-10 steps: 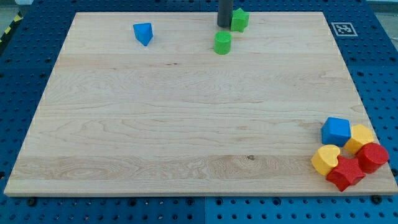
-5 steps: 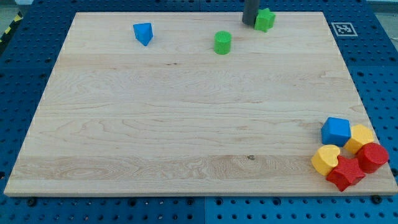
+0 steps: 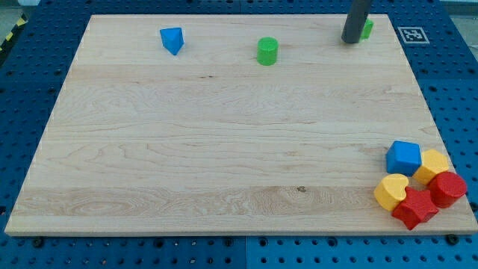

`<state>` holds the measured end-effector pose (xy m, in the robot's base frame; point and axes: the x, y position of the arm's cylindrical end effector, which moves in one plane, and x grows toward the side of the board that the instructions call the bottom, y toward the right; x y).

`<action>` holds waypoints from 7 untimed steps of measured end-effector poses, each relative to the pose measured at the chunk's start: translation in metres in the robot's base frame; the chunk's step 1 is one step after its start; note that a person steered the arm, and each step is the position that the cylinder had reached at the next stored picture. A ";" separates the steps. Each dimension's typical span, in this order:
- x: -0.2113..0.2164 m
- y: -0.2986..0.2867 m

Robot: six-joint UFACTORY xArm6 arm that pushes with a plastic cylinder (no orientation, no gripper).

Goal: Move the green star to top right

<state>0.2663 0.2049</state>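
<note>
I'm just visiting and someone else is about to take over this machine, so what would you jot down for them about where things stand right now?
No hand on this arm, only a rod. My tip sits near the view's top right, on the view's left side of the green star, which the rod mostly hides.
Done: the star is already close to the board's top right corner.
Left: perhaps a short last nudge toward the view's right; judge once the rod clears.
Elsewhere: green cylinder and blue block near the top edge; blue cube, two yellow blocks, red star and red cylinder clustered at bottom right.
</note>
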 end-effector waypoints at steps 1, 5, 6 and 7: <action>0.000 0.001; -0.011 -0.019; -0.011 -0.112; -0.023 -0.222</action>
